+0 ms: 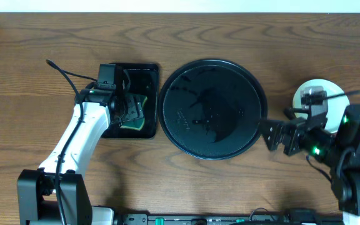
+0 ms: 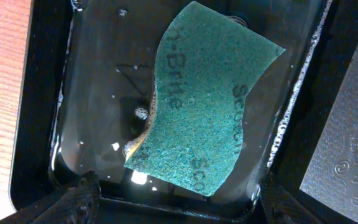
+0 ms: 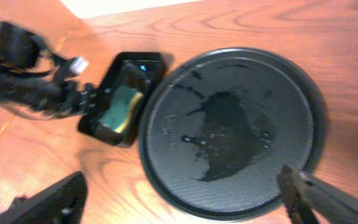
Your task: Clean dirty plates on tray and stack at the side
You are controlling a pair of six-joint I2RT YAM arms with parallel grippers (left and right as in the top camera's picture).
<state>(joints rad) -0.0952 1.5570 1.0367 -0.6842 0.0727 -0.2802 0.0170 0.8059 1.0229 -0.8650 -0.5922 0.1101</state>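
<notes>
Hovering above the sponge (image 2: 204, 106) in the rectangular tray (image 2: 92, 93) at frame left, the left gripper (image 2: 179, 200) is released. The right gripper (image 3: 188, 202) is released, empty, beside the round tray (image 1: 186, 125). The plates (image 1: 320, 87) sit at far right, off that tray, partly hidden by the right arm.

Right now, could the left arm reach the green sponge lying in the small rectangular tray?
Probably yes. The left end effector hangs open right above the sponge, which lies flat in the small tray, and nothing sits between them.
</notes>
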